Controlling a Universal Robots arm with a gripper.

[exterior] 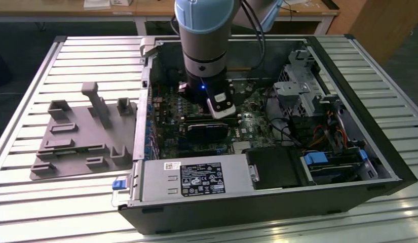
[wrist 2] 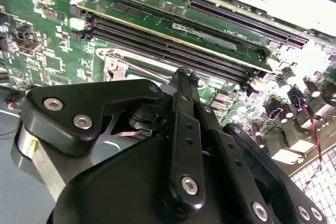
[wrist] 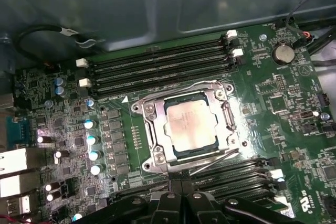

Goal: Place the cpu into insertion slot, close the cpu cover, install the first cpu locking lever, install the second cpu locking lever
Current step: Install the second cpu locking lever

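In the first wrist view the chip (wrist: 190, 125) already lies flat in the socket (wrist: 185, 129), and the metal frame plate (wrist: 157, 129) is folded down around it, so its silver top shows through the window. One thin lever (wrist: 214, 160) runs along the socket edge nearest the hand, and it seems not yet fully hooked, though I cannot be sure.

The hand (wrist: 181, 199) hangs just beside that edge, with its black fingers (wrist 2: 184, 129) drawn close together and nothing between them. In the exterior view the arm (exterior: 203, 45) stands upright inside the open computer case (exterior: 263, 202) on the bench (exterior: 60, 202).

To do this step well, I judge that the push must go on the lever end only, sideways under its hook, without pressing the chip or the memory slots (wrist: 157, 66) nearby.
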